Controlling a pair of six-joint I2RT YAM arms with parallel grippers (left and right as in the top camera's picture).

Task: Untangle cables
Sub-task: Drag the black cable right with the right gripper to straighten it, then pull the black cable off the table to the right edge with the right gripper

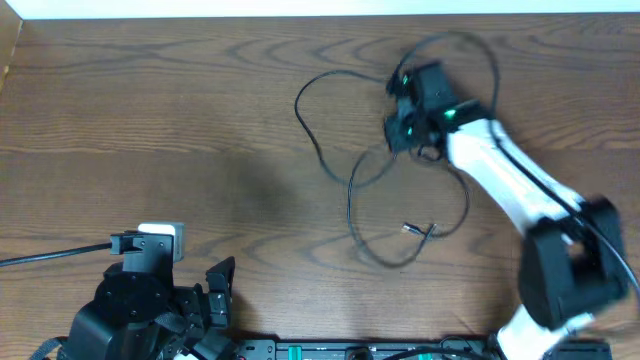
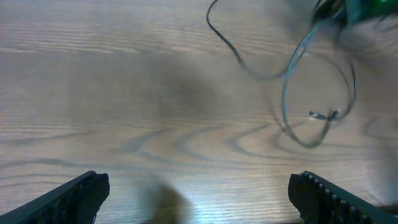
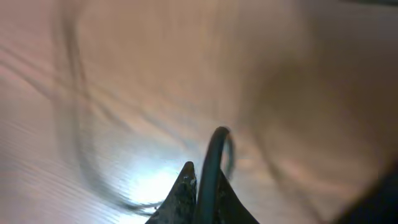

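Overhead, the thin black flexible cable [image 1: 349, 205] lay in crossing loops on the brown wooden worktop [image 1: 150, 120], my right fingers [image 1: 402, 132] at its far tangle. The left wrist view showed my left fingers [image 2: 68, 196] spread and empty, well short of the loops; I judged they ought to pin one. The right wrist view showed my right fingers pinching a black strand, so a slow pull seemed safest.

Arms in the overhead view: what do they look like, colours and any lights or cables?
Right arm: white link, black joints, green lights at its head. Left arm: all black, white block on top, thick black cable trailing left.
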